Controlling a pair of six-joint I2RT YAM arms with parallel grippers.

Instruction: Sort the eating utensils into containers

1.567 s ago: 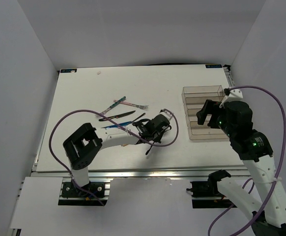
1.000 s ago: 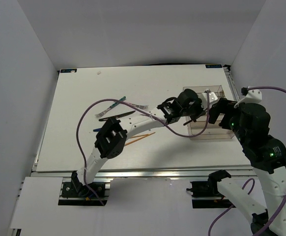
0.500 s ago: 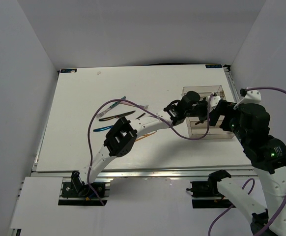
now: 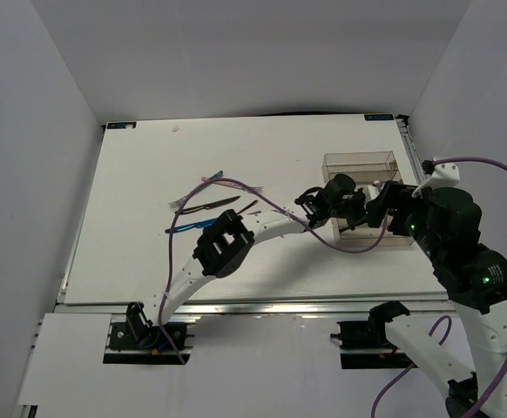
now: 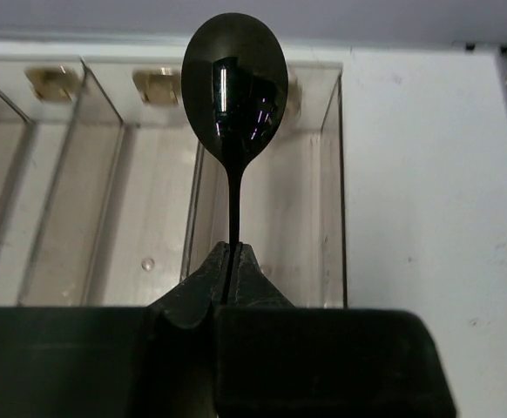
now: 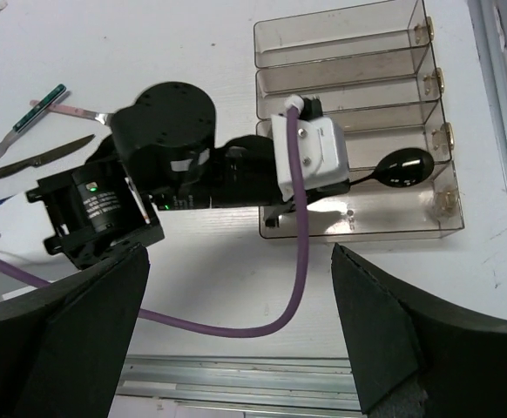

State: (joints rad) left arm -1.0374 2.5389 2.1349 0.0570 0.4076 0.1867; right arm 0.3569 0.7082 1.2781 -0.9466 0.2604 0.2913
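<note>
White table (image 4: 131,165) | left end effector (image 5: 230,258) clamps black spoon (image 5: 234,78) over tray (image 5: 333,174)

Glossy black spoon (image 5: 234,78), clear tinted plastic tray (image 5: 275,218)

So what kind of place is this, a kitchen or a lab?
Most likely a robotics test bench, not a kitchen: a white table boxed in by plain white panels, cabled arms bolted to a metal rail, and loose cutlery with a clear divided tray as props.

Glossy black spoon (image 5: 233,87), brown-tinted clear tray (image 6: 349,54)
</note>
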